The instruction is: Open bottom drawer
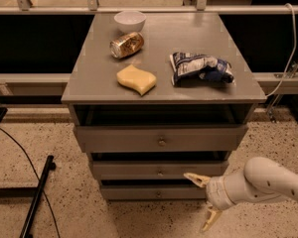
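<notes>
Two fingers of the gripper (203,200) stand wide apart, holding nothing, before the right end of the closed bottom drawer (139,192).

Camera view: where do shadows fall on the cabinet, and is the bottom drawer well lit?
Camera view: the cabinet top is brightly lit from above; dark shadow fills the gaps above the drawer fronts; the bottom drawer is dim, knob faint; the pincer, open before its right end, looks pale.
</notes>
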Controlling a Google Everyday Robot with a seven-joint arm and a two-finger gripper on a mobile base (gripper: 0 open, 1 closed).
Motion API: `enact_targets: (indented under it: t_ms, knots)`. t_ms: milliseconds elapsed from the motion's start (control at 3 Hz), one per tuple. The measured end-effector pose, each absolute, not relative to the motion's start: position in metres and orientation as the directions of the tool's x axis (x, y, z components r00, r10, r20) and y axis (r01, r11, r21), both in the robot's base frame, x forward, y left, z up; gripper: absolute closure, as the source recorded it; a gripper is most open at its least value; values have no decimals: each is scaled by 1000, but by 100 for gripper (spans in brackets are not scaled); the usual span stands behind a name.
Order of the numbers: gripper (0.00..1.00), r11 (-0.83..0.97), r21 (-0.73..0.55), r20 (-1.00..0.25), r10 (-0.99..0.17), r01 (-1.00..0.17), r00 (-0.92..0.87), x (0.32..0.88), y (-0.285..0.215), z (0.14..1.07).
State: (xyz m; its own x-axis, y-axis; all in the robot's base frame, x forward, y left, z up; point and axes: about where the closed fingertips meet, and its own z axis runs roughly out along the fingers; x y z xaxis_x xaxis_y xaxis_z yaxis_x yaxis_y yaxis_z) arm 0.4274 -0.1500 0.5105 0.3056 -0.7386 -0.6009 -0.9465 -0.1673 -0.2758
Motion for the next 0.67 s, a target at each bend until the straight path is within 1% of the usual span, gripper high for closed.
enact_targets:
  t_ms: [333, 667]
  knots:
    - [0, -145, -182, -652, -723, -972, 230, 411, -163, 447]
    - [0, -130, -143, -665, -721, -981, 192, 401, -163, 408]
